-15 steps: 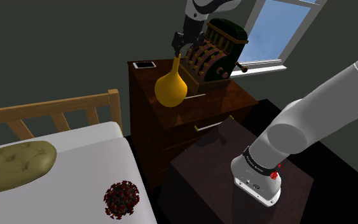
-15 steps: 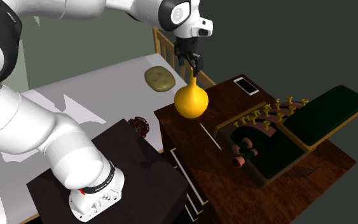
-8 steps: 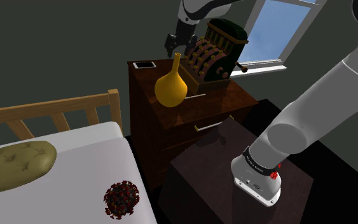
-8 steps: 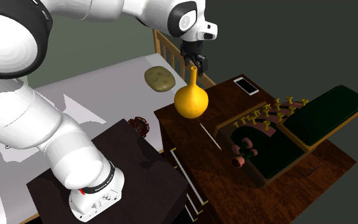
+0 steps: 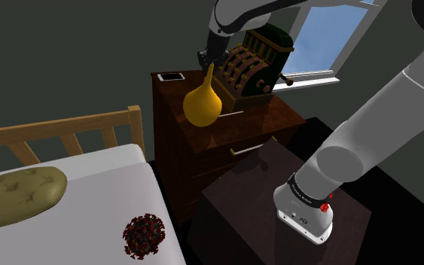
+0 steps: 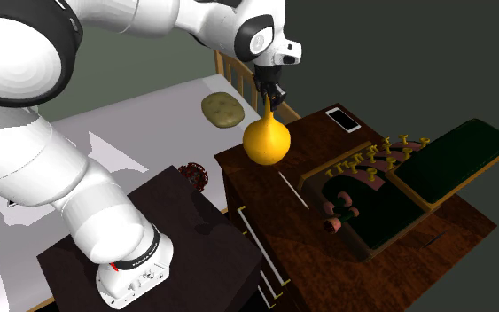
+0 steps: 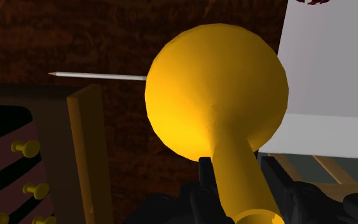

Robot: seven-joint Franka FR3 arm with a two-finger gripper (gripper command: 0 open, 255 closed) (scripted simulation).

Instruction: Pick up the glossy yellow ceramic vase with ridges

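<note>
Showing the grasp: your jaws were drawn narrow on the slim neck of the yellow vase, with one black finger against each side of it. The vase stood upright, round bulb down, on the near left part of the dark wooden dresser. Its base touched the top. A white phone lay at the dresser's far left corner, beyond the vase. An ornate cash register stood just to the vase's right in the shoulder view. The bed, nearer and to the left, carried an olive cushion and a dark red spiky ball.
</note>
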